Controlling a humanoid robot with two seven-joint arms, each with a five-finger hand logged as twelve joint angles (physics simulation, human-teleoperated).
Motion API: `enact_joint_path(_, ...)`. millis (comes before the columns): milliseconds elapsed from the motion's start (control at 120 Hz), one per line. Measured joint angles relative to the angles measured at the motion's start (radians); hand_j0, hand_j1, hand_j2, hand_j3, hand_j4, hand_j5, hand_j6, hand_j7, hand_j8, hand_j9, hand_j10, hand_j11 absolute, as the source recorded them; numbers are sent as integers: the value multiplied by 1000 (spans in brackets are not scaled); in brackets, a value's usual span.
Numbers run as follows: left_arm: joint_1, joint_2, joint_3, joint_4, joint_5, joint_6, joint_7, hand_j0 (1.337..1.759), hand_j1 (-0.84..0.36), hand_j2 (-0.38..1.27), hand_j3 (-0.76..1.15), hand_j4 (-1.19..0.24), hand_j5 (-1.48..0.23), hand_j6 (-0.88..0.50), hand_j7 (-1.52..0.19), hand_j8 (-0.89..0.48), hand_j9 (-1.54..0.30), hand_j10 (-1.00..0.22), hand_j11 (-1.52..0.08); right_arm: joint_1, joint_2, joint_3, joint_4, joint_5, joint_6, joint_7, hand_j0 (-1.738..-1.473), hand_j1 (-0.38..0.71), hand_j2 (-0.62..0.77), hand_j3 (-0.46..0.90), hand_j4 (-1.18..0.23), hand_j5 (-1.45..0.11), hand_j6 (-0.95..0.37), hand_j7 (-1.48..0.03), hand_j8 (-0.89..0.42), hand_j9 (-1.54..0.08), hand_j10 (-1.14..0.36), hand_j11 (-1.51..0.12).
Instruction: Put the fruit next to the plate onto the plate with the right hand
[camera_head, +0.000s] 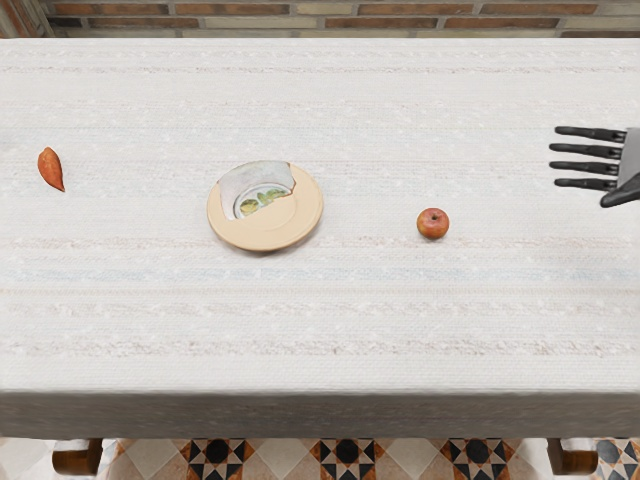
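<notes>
A long table (320, 330) under a pale, faintly striped cloth is filling nearly everything I am seeing, with a strip of brick wall (320, 18) running behind its far edge and patterned floor tiles (345, 458) showing below its near edge. A round tan plate (300, 228) is sitting a little left of the table's middle; a whitish, jagged-edged piece (258, 182) is lying across its far left part, and some greenish bits (262, 200) are showing just under that piece. The right hand (610, 167) is reaching in from the right edge, hanging over the far right part of the cloth with four dark fingers (580, 150) stretched out straight and apart, pointing left toward the middle and gripping nothing. A small red apple (433, 223) is resting upright on the cloth to the right of the plate, clearly apart from its rim, and lying between the plate and the hand, nearer to me than the fingertips; nothing is touching it. Far off at the left end, well apart from the plate, a small orange-red pointed vegetable (51, 168) is lying on the cloth, and I cannot tell exactly what it is.
</notes>
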Motion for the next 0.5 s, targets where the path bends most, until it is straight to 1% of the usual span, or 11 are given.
enact_joint_path(117, 0, 0, 0, 0, 0, 0, 0, 1658, 349, 0, 0, 0, 0, 0, 0, 0, 0, 0, 0, 2, -4, 12, 4, -9, 0, 0, -1658, -321, -5, 0, -19, -29, -17, -30, -19, -30, -20, -30)
enact_joint_path(175, 0, 0, 0, 0, 0, 0, 0, 1658, 349, 0, 0, 0, 0, 0, 0, 0, 0, 0, 0, 13, 17, 43, 31, -20, 0, 0, -1658, -321, -5, 0, -19, -29, -17, -30, -18, -29, -20, -30)
enact_joint_path(217, 0, 0, 0, 0, 0, 0, 0, 1658, 349, 0, 0, 0, 0, 0, 0, 0, 0, 0, 0, 42, 25, 59, 84, -67, 0, 0, -1658, -321, -5, 0, -19, -30, -18, -31, -19, -30, -20, -30)
enact_joint_path(300, 0, 0, 0, 0, 0, 0, 0, 1658, 349, 0, 0, 0, 0, 0, 0, 0, 0, 0, 0, 105, 19, 82, 237, -202, 0, 0, -1658, -319, -5, 0, -22, -32, -20, -33, -22, -32, -23, -32)
enact_joint_path(383, 0, 0, 0, 0, 0, 0, 0, 1658, 349, 0, 0, 0, 0, 0, 0, 0, 0, 0, 0, 135, 10, 94, 330, -316, -4, -1, -1658, -318, -5, 0, -24, -34, -23, -34, -24, -34, -25, -34)
enact_joint_path(433, 0, 0, 0, 0, 0, 0, 0, 1658, 349, 0, 0, 0, 0, 0, 0, 0, 0, 0, 0, 144, 8, 96, 390, -382, -55, -2, -1658, -317, -5, 0, -26, -35, -25, -35, -26, -35, -26, -35)
enact_joint_path(500, 0, 0, 0, 0, 0, 0, 0, 1658, 349, 0, 0, 0, 0, 0, 0, 0, 0, 0, 0, 151, 12, 85, 448, -455, -182, -10, -1658, -316, -5, 0, -27, -36, -27, -36, -27, -36, -27, -36)
